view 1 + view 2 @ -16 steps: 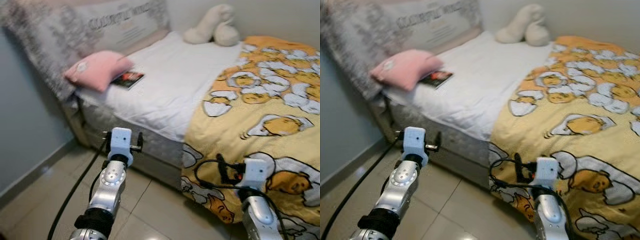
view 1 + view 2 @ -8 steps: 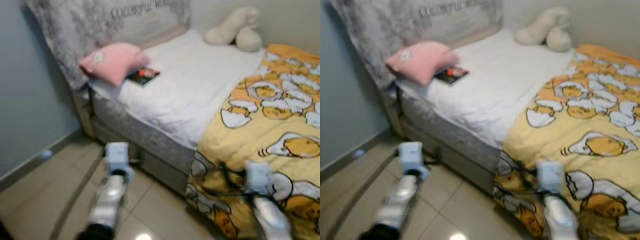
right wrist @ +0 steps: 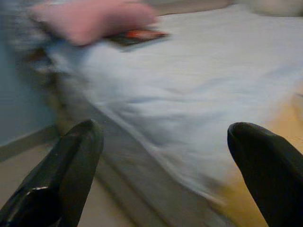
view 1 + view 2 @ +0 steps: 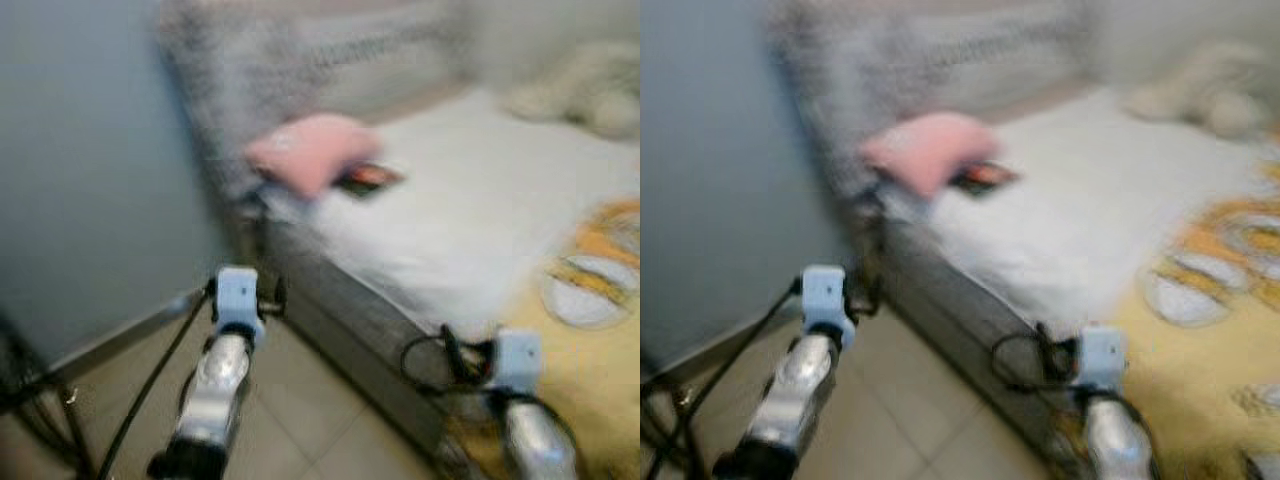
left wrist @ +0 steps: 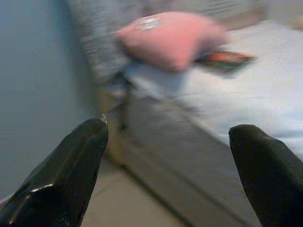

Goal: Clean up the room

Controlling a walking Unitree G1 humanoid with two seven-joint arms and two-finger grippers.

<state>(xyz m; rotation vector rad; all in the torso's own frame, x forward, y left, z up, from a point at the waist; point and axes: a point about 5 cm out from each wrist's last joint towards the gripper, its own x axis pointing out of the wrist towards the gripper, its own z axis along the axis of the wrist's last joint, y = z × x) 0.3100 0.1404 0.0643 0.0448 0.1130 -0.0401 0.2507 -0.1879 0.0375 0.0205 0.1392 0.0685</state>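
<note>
1. While the head views are smeared with blur, the bed [image 4: 440,230] serves as the landmark: a blue-grey wall [image 4: 90,170] stands off its left side, and dark furniture legs stand on the tiled floor [image 4: 300,390] by that wall.
2. Off the bed's near-left corner, over the floor, hangs the left gripper [image 5: 165,179] — its two black fingers spread wide and holding nothing.
3. On the bed's head end lies a pink pillow [image 4: 312,152], touching a grey headboard [image 4: 300,60] behind it.
4. Just beside the pillow on the white sheet [image 4: 470,190] lies a small dark book [image 4: 368,178] with a red cover, seemingly tucked partly under it; this looks the likeliest thing to tidy.
5. Against the bed's near side hangs the right gripper [image 3: 161,175] — fingers likewise spread and empty, with a loop of black cable [image 4: 440,360] at its wrist.
6. Toward the bed's foot spreads a yellow patterned blanket [image 4: 600,300]; a pale plush toy [image 4: 590,95] sits at the far side.
7. Risks, as I judge them: reaching while things are this blurred could miss the book or drag the pillow off; I could bump the furniture legs; the wrist cable could catch the blanket.
</note>
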